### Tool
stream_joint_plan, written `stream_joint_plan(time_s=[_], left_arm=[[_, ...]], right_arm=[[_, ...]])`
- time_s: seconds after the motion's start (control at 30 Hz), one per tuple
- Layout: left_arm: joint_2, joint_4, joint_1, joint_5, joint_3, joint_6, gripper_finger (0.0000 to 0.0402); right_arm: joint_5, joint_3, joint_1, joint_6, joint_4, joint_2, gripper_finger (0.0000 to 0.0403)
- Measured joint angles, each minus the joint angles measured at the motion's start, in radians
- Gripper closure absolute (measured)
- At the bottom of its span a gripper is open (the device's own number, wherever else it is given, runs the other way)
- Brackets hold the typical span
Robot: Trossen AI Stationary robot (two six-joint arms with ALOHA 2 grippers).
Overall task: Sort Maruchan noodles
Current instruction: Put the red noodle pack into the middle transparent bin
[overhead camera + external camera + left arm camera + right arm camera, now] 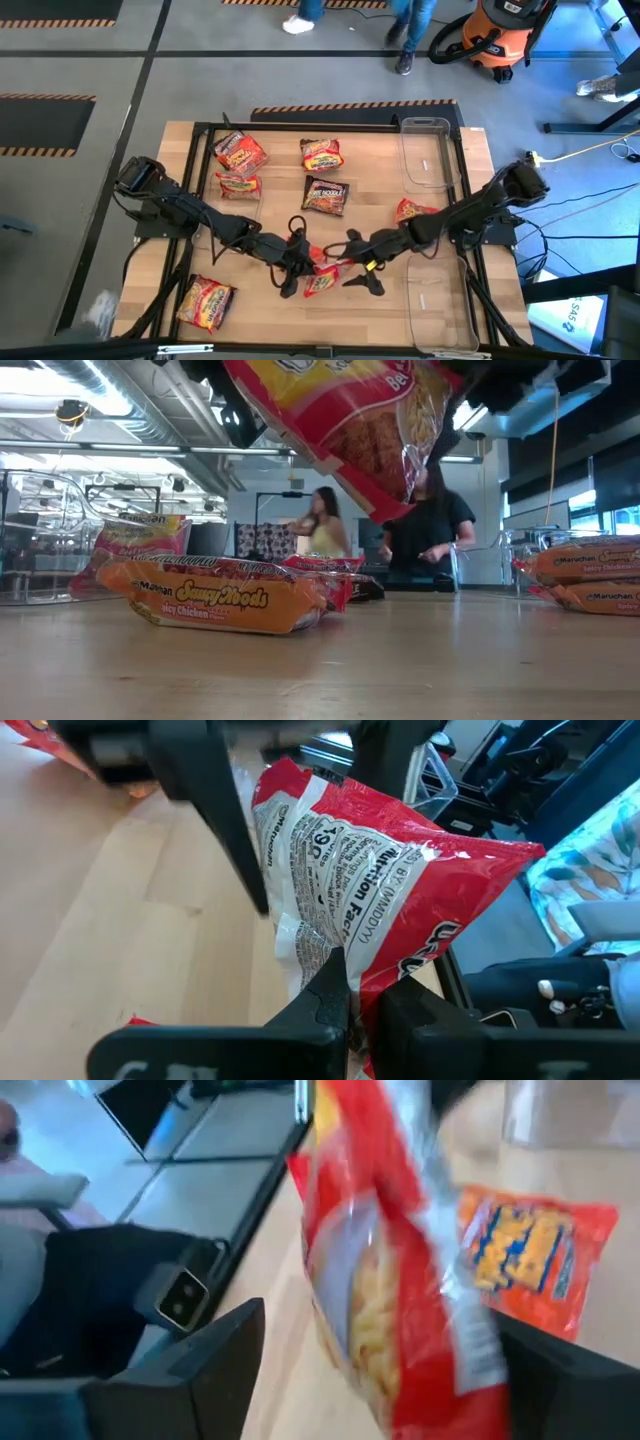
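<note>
A red-and-yellow Maruchan noodle packet (322, 280) is up in the air near the table's near middle, and it fills the top of the low view (360, 420). My left gripper (295, 272) is shut on it. My right gripper (362, 270) is open, with one finger on each side of the packet (385, 1330). I cannot tell whether its fingers touch it. Several other packets lie flat on the table: two at far left (240, 152), two at far middle (321, 155), one at right (415, 210) and one at near left (205, 302). My left gripper (365, 1000) pinches the packet by one edge (345, 955) between its two fingers. The printed back of the packet stands up past the fingers. The packet is lifted clear of the table, and its lower corner (395, 510) hangs free above the wood.
A clear bin (432, 150) stands at the far right and another (435, 310) at the near right. A black frame rail (330, 125) runs around the table. An orange packet (225, 600) lies close in the low view. People stand in the room beyond the table.
</note>
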Motion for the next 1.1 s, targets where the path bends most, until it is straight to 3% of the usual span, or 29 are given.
stream_joint_plan(time_s=[0.27, 0.4, 0.57, 0.93, 1.1], left_arm=[[0.000, 0.012, 0.000, -0.003, 0.000, 0.014, 0.0387], [0.000, 0.013, -0.002, -0.009, 0.000, -0.051, 0.0386], [0.001, 0.009, 0.008, -0.019, -0.001, -0.088, 0.0360], [0.003, 0.015, 0.034, -0.034, -0.002, -0.070, 0.0187], [0.002, 0.027, 0.033, -0.046, -0.001, -0.076, 0.0156]], right_arm=[[0.012, 0.004, 0.000, -0.062, 0.047, 0.029, 0.0229], [0.015, 0.004, 0.000, -0.080, 0.048, 0.029, 0.0282], [0.051, 0.004, -0.001, -0.102, 0.029, 0.027, 0.0282], [0.089, 0.006, 0.000, -0.106, -0.081, -0.007, 0.0284], [0.158, -0.007, 0.000, -0.102, -0.143, -0.025, 0.0284]])
